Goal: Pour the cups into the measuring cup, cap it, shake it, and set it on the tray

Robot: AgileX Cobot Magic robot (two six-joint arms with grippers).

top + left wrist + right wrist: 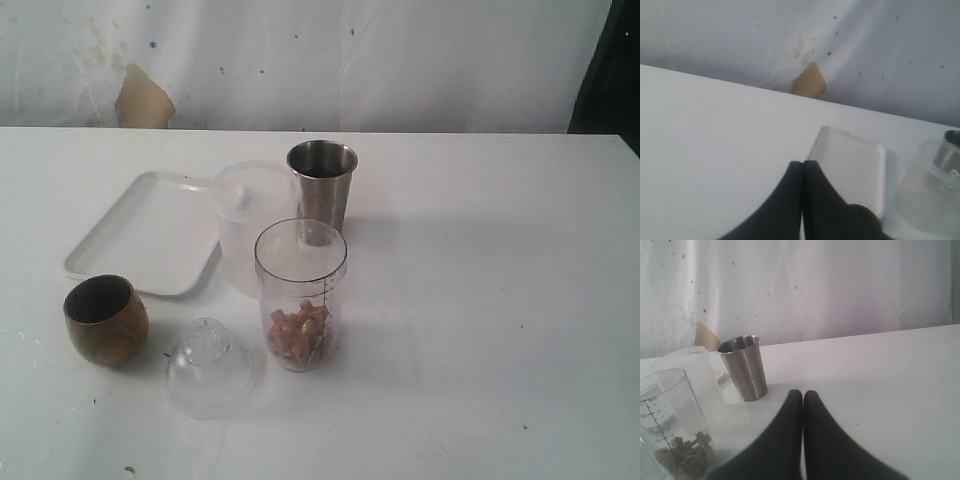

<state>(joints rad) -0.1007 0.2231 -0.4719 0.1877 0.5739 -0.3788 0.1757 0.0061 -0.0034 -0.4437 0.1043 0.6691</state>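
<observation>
**Measuring cup standing upright with chunks in the bottom, both grippers closed on nothing**

Here's the setup, placing everything off the tall clear plastic measuring cup with dark graduation lines (300,295).

It stands upright on the white table (480,300), long axis vertical, open mouth straight up, no cap on. In the exterior view the printed scale runs down its right side. A small pile of brownish chunks (298,335) sits at the bottom.

- The clear dome cap (208,365) is just beside it, to the left and a bit nearer the camera. It seems to rest on its wide rim, knob up.
- The tapered shiny stainless steel tumbler (321,195) is just behind it, upright, mouth up. I can't see inside.
- The wider frosted translucent plastic cup (240,215) is behind and to the left, close to the tumbler. Can't tell if they touch.
- The flat white rectangular tray with a low rim (130,240) lies further left and behind, with the frosted cup at its near-right corner.
- The small rounded brown wood-grain cup (106,320) is well off to the left, upright, beyond the cap.

The left gripper (803,162) has its dark jaws pressed flat together, holding nothing, well up over the table, short of the tray on the near side. The right gripper (803,391) is the same, jaws closed and empty, apart from the measuring cup on the tumbler's side.
</observation>
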